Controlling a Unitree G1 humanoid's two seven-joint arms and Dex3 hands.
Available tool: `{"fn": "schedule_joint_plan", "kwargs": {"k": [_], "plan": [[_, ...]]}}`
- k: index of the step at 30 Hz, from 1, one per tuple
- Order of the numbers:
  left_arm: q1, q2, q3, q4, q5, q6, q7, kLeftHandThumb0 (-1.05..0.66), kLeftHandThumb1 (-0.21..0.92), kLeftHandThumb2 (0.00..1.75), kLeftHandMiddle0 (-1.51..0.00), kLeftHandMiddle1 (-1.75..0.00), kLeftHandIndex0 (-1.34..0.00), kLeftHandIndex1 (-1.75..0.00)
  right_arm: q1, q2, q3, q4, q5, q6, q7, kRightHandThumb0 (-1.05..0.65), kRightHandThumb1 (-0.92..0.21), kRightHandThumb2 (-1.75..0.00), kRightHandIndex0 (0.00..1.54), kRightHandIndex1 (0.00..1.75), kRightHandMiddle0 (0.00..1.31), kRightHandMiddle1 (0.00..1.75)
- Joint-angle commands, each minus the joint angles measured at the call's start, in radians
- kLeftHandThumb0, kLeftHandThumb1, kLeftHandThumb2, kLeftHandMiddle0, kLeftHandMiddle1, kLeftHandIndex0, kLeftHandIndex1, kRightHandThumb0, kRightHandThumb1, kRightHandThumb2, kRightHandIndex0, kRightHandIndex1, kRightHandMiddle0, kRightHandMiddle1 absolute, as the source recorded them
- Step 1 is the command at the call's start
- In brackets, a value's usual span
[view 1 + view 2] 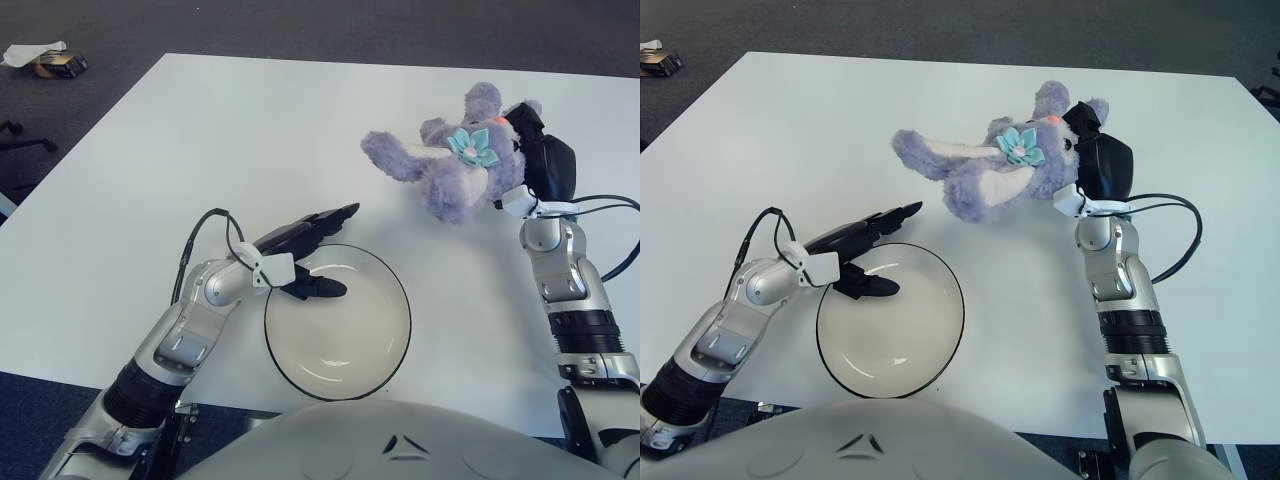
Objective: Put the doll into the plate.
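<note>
My right hand (538,160) grips the purple plush bunny (447,163) by its head, far right of the plate (385,345), and I worry its dangling legs catch my open left hand (303,255) at the rim.

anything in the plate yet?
No doll. The plate holds nothing; only the left hand's thumb shows over its far-left rim. The doll is gripped by the right hand, farther right. Its underside is hidden.
</note>
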Motion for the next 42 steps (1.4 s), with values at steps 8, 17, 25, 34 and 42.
{"fn": "schedule_joint_plan", "kwargs": {"k": [8, 17, 25, 34, 42], "plan": [[-0.022, -0.078, -0.004, 0.394, 0.104, -0.486, 0.323, -0.98, 0.91, 0.20, -0.09, -0.15, -0.02, -0.04, -0.018, 0.005, -0.015, -0.016, 0.017, 0.004, 0.003, 0.00, -0.07, -1.61, 0.80, 1.75, 0.56, 1.75], [-0.073, -0.114, 0.010, 0.581, 0.170, -0.746, 0.490, -0.95, 0.92, 0.19, -0.10, -0.25, 0.00, -0.21, -0.014, -0.002, -0.018, -0.015, 0.019, -0.007, 0.005, 0.00, -0.08, -1.59, 0.79, 1.74, 0.55, 1.75], [-0.108, -0.148, 0.014, 0.696, 0.185, -0.866, 0.563, -0.91, 0.91, 0.18, -0.09, -0.31, 0.00, -0.27, -0.012, -0.004, -0.018, -0.016, 0.012, -0.008, 0.005, 0.00, -0.09, -1.57, 0.80, 1.71, 0.54, 1.75], [-0.141, -0.160, 0.017, 0.768, 0.236, -0.929, 0.619, -0.89, 0.91, 0.19, -0.01, -0.49, 0.00, -0.30, -0.009, -0.006, -0.018, -0.020, 0.015, -0.009, 0.016, 0.00, -0.09, -1.58, 0.79, 1.73, 0.54, 1.75], [-0.172, -0.170, 0.020, 0.818, 0.276, -0.966, 0.664, -0.90, 0.92, 0.23, 0.00, -0.49, 0.00, -0.27, -0.006, -0.005, -0.017, -0.023, 0.014, -0.010, 0.024, 0.00, -0.09, -1.58, 0.79, 1.74, 0.54, 1.75]]}}
